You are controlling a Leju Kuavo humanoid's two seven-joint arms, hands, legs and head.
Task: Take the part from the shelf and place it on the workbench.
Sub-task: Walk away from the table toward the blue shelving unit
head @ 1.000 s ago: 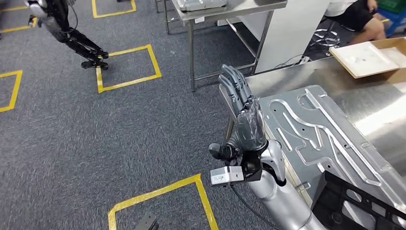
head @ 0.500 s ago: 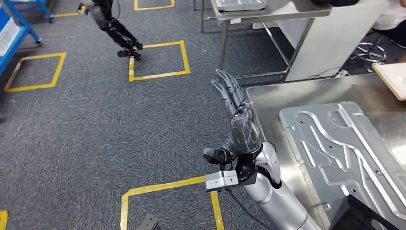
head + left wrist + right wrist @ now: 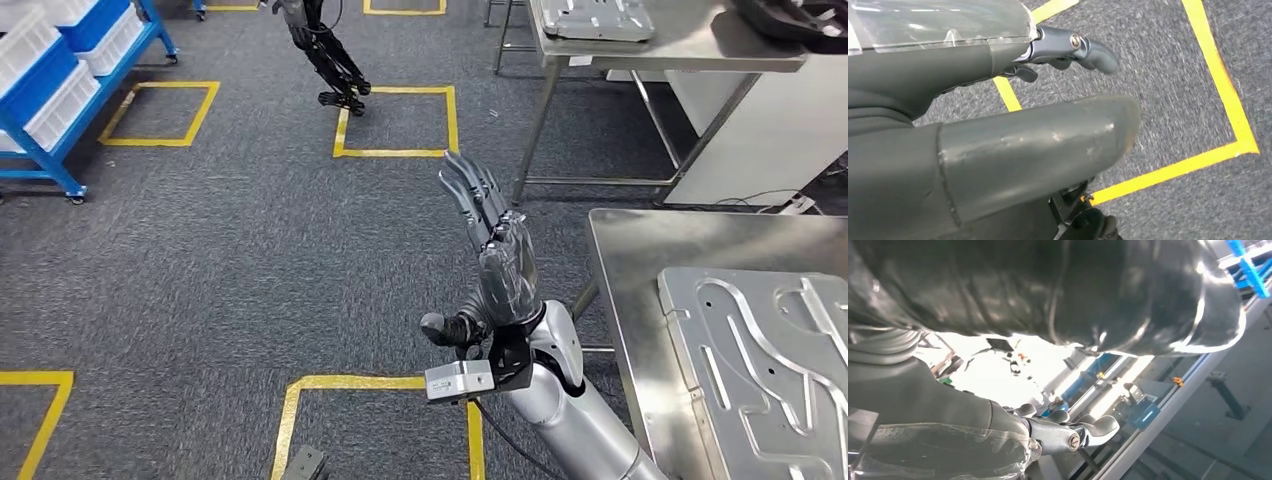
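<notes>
The silver pressed-metal part [image 3: 760,370] lies flat on the steel workbench [image 3: 640,250] at the right of the head view. My right hand [image 3: 500,250] is raised over the carpet just left of the bench's corner. It holds nothing, its fingers straight and its thumb out to the side. In the left wrist view my left hand [image 3: 998,150] hangs empty above yellow floor tape. The right wrist view shows my right hand [image 3: 1068,432] with loosely stretched fingers and nothing between them, in front of bright background.
A blue shelf [image 3: 60,70] with white bins stands at the far left. A second steel table [image 3: 660,45] at the back carries another metal part [image 3: 590,18]. Another robot's legs [image 3: 330,60] stand by yellow floor squares [image 3: 400,120]. Grey carpet lies between.
The camera has turned left, so the workbench and part slid to the right edge and the blue shelf came into view. My right hand stays raised and empty.
</notes>
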